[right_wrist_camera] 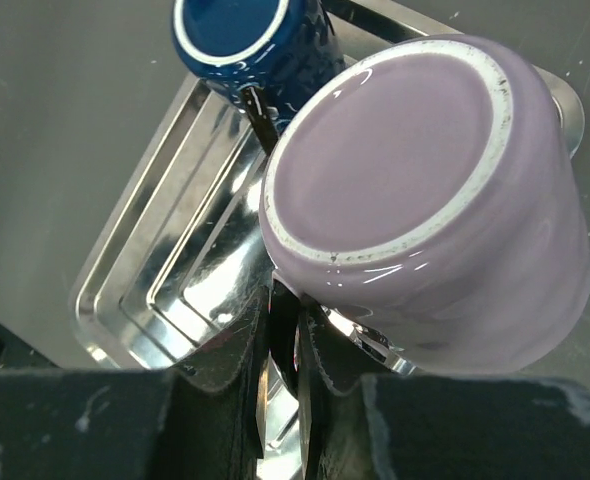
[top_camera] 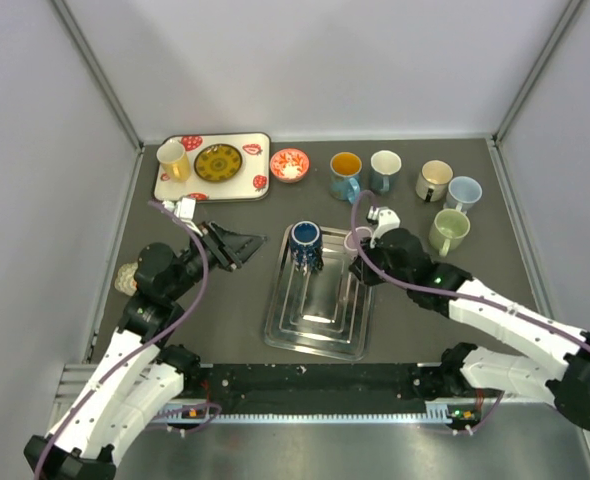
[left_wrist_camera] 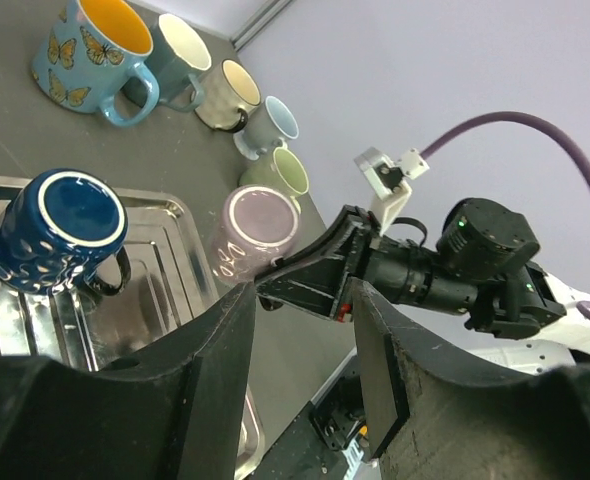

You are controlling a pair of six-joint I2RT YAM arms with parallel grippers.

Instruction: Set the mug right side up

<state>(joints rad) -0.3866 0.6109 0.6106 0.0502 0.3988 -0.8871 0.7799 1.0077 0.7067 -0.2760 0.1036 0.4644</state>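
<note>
pale lilac ceramic mug (top_camera: pixel 359 240) is seen upside down, slightly tilted, flat base with whitish foot ring on top, located at the far-right corner of the rectangular stainless steel tray (top_camera: pixel 278 335).

The purple mug (right_wrist_camera: pixel 415 200) shows its handle in the right wrist view, where the right gripper (right_wrist_camera: pixel 290 310) meets it at lower centre. From above, that gripper covers most of it. The blue mug (right_wrist_camera: pixel 245 40) is cut by the wrist view's top edge. A pale object (top_camera: pixel 125 278) at far left of the top view, behind the left arm (top_camera: pixel 160 275), is too small to tell.
</note>
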